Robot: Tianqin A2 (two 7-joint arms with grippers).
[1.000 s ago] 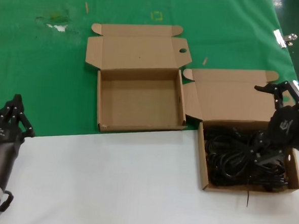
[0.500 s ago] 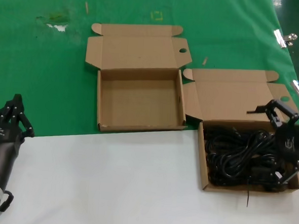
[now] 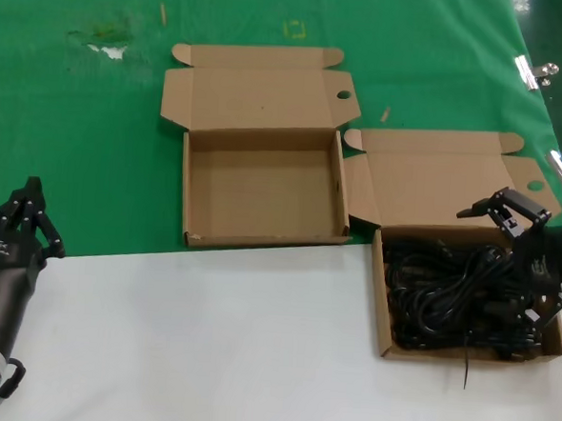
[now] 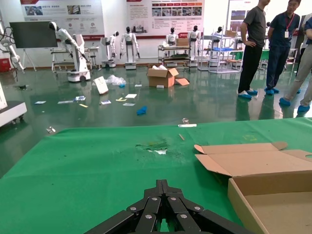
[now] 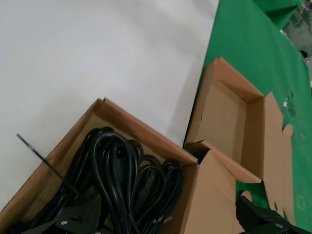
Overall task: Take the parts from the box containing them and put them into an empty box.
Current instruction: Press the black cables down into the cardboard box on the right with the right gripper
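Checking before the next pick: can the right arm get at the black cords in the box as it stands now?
Probably yes. The right gripper hangs open right over the cords, one finger above the lid flap. The box is open-topped, with nothing covering the cords.

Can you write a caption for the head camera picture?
Right claw open over the box of black cords.

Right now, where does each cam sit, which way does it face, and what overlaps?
Head: high on the body, looking down at the empty box, the box of cords and both end effectors, left, right.
Left wrist: low over the green cloth, facing the hall; shut left end effector at its edge.
Right wrist: above the cords, open right end effector in view.
Shared: all three show the empty box.
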